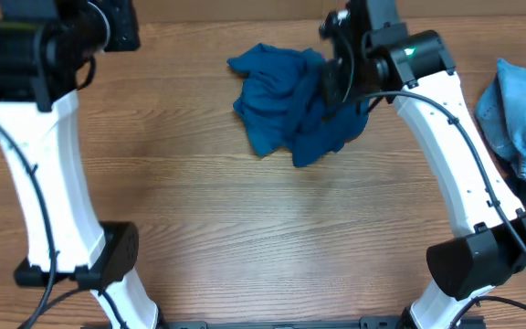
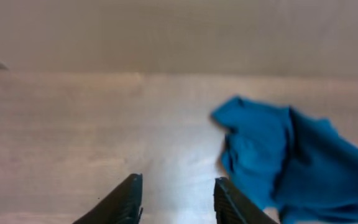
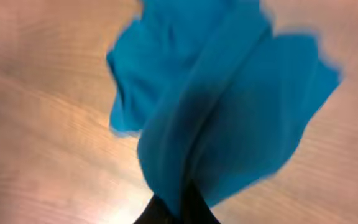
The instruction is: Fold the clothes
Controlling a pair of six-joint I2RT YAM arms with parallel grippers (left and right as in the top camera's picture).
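One: How much room on the left?
Two: Plenty. The left gripper (image 2: 178,182) hangs released over bare table (image 1: 199,201), fingers apart with only wood between them. The blue shirt (image 1: 281,105) lies off to its right, not touching.
One: And the shirt itself?
Two: Crumpled near the table's far edge, right of centre. The right gripper (image 1: 338,78) is clenched on its right side, cloth spilling from the pinch. A light-blue garment (image 1: 523,119) sits at the right edge, apart.
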